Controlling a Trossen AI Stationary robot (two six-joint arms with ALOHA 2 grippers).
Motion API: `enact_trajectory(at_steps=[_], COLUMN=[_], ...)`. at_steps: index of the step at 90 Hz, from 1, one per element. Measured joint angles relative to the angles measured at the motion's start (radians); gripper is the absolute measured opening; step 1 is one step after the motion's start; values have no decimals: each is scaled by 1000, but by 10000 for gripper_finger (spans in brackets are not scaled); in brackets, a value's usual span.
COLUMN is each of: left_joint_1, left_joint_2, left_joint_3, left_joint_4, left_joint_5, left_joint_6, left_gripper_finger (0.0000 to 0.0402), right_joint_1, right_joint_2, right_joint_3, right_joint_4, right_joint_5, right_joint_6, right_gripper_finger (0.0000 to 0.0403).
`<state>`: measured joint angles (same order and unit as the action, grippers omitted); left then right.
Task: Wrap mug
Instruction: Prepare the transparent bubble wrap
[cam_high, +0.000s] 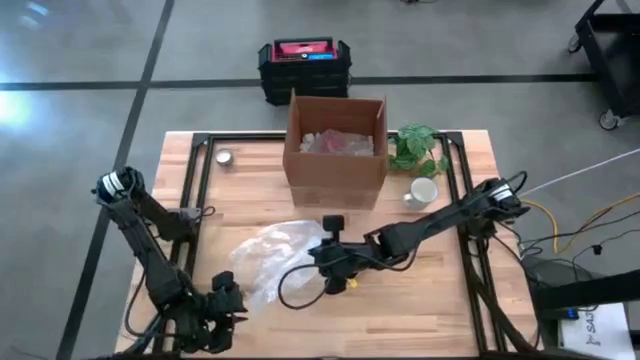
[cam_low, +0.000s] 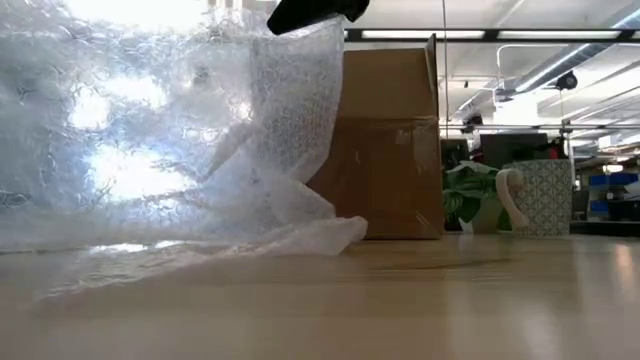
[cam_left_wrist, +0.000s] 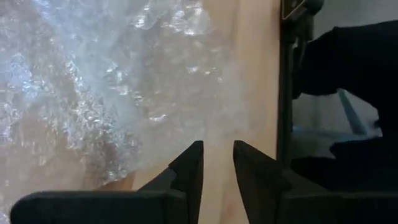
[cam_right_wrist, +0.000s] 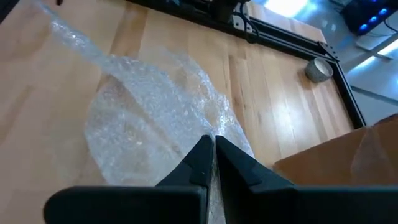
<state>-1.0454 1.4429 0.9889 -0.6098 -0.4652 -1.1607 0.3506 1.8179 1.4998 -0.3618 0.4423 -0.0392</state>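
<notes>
the right gripper, reaching out over the table on the side of the cardboard box away from the black crate, was pinched closed on an edge of the bubble wrap, which the low view showed raised off the wood like a curtain. the left gripper waited at the table's near-left corner, well apart from the box, its fingers slightly parted and empty, just beside the sheet's margin. the mug stood beside the box, next to the plant, not yet on the wrap. a roll of tape lay on the box's other side. the step in hand appeared to be spreading the sheet flat; the sheet possibly remained creased beneath the arm. the next move would call for releasing the wrap smoothly, then fetching the mug and placing it on the sheet.
</notes>
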Motion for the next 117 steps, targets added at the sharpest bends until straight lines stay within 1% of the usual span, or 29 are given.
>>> enact_trajectory(at_steps=[14,32,43,50,55,58,68,76,81,89,96,102,107,117], left_joint_1=[2,3,3,8,14,17,18,15,7,-1,-1,1,3,13], left_joint_2=[0,0,0,0,0,0,0,0,3,26,62,103,133,173], left_joint_3=[-3,-3,-3,-3,-3,-3,-3,-3,-3,-3,-3,-3,-4,-4], left_joint_4=[19,97,126,133,131,129,122,133,148,132,72,32,8,11], left_joint_5=[-16,-2,-80,-143,-144,-128,-53,17,35,34,32,24,-2,-103], left_joint_6=[-3,-1,7,42,60,56,-10,-44,-58,-73,-93,-98,-104,-106], left_gripper_finger=[74,74,74,74,75,78,107,147,175,209,223,227,227,218], right_joint_1=[-6,-15,-20,-21,-20,-20,-21,-24,-24,-28,-29,-28,-28,-29], right_joint_2=[0,0,0,1,1,1,1,1,1,1,1,1,1,1], right_joint_3=[0,0,0,0,0,0,0,0,0,0,0,0,0,0], right_joint_4=[0,-1,-1,-1,-1,-1,-7,-10,-10,-8,-9,-8,-10,-9], right_joint_5=[0,0,-3,-4,-4,-4,-4,-5,-5,-5,-5,-5,-5,-5], right_joint_6=[4,3,3,3,3,3,2,-3,-7,-9,-6,-6,-6,-6], right_gripper_finger=[0,0,0,0,0,0,0,0,0,0,0,0,0,0])
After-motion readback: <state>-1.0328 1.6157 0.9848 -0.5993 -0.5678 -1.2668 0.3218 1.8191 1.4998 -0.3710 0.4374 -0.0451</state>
